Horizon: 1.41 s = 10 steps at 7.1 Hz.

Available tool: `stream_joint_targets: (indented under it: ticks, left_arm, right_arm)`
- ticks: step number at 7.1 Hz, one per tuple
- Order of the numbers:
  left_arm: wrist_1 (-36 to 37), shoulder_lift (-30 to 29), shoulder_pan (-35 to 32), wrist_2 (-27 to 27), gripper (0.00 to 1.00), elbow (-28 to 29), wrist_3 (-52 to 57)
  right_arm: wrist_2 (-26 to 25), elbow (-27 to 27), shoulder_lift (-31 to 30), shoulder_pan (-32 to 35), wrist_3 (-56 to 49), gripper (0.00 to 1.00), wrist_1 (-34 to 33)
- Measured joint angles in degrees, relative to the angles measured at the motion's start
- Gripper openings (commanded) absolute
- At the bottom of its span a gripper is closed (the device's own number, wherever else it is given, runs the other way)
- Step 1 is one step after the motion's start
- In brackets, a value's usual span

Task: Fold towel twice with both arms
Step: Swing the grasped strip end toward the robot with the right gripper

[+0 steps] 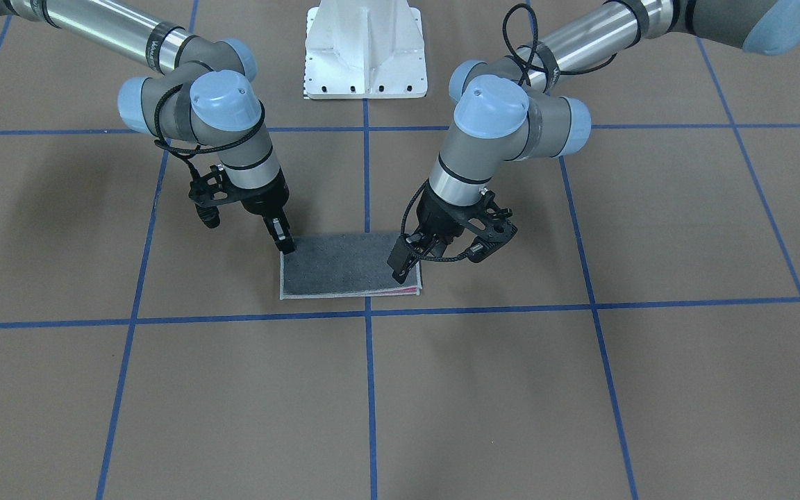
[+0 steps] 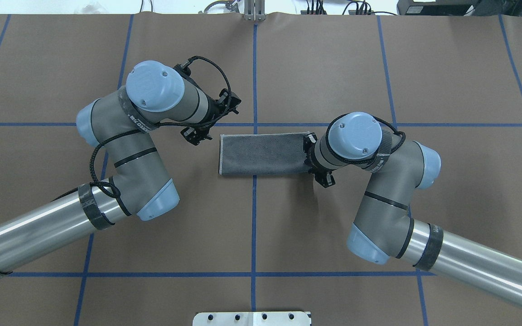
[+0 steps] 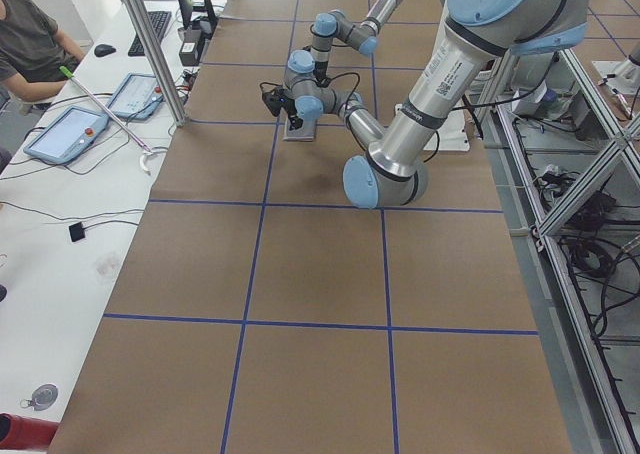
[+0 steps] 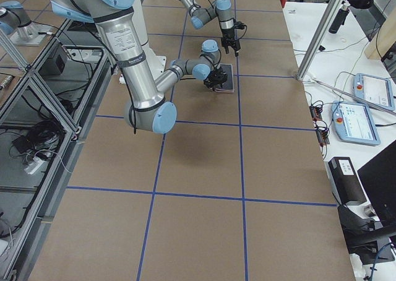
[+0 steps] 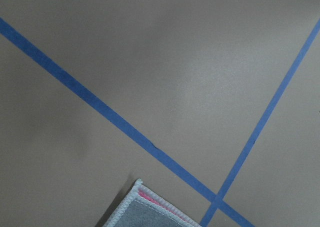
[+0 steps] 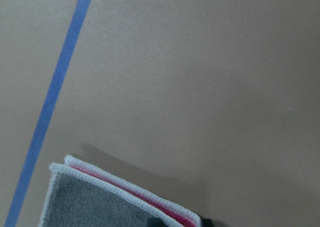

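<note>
The towel (image 1: 348,267) lies flat on the brown table as a rectangle folded in half, dark grey face up (image 2: 263,154), with a pink strip showing between its layers at the edges. My right gripper (image 1: 283,242) is down at the towel's corner nearest the robot on the right arm's side. In the right wrist view its dark fingertips (image 6: 154,222) sit either side of the pale edging (image 6: 125,192), closing on it. My left gripper (image 1: 407,264) hangs open over the opposite far corner, apart from the cloth. Its wrist view shows only that corner (image 5: 145,212), no fingers.
The white pedestal base (image 1: 365,55) stands behind the towel. Blue tape lines (image 1: 367,180) grid the brown table. A person (image 3: 30,34) sits at a side desk with tablets (image 3: 70,134) beyond a metal post (image 3: 150,44). More desk gear (image 4: 359,120) lies at the other end.
</note>
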Motion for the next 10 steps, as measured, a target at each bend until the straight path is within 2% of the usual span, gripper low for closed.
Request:
stream_joint_targets:
  ticks: [4,6,10]
  left_arm:
    - [0.0,-0.04,-0.16,-0.02,1.0,-0.21,-0.03]
    - [0.02,0.05,-0.41,-0.1,1.0,-1.71,-0.03]
    - [0.95,0.6,-0.67,-2.06,1.0,-6.08,-0.13]
  right_arm:
    - [0.18,1.48,-0.11,0.01,-0.56,0.0,0.06]
    - [0.48,5.42,-1.0,-0.94,0.28,0.0,-1.25]
    - [2.11,11.44,-1.63,-6.94,4.61,0.0,-6.96]
